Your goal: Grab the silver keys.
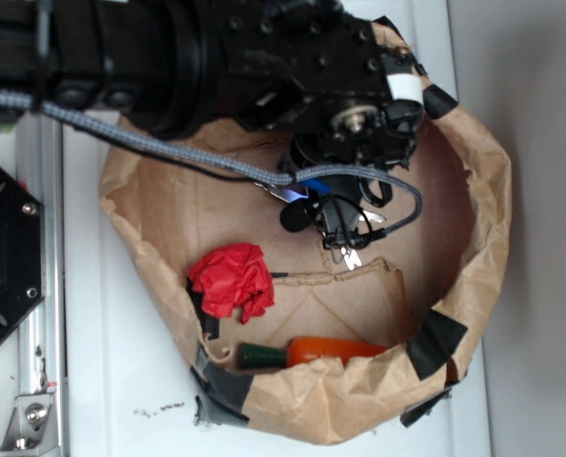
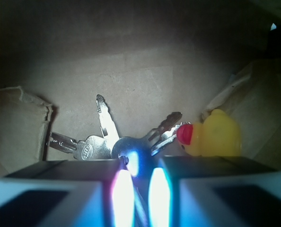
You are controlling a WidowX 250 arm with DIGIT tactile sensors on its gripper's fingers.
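The silver keys (image 2: 102,142) fan out just ahead of my gripper (image 2: 136,163) in the wrist view, several flat shiny keys around a dark oval fob. The two fingers (image 2: 83,189) stand close together with the key ring pinched in the narrow gap between them. In the exterior view the gripper (image 1: 326,224) reaches down into the paper-lined basin and the key tips (image 1: 350,255) stick out just below it. A small yellow rubber duck (image 2: 211,135) with a red beak sits right beside the keys; it is hidden in the exterior view.
The brown paper wall (image 1: 483,209) with black tape patches (image 1: 435,343) rings the area. A crumpled red cloth (image 1: 231,281) lies at the lower left. An orange object (image 1: 331,350) with a dark green end (image 1: 262,356) lies along the near wall.
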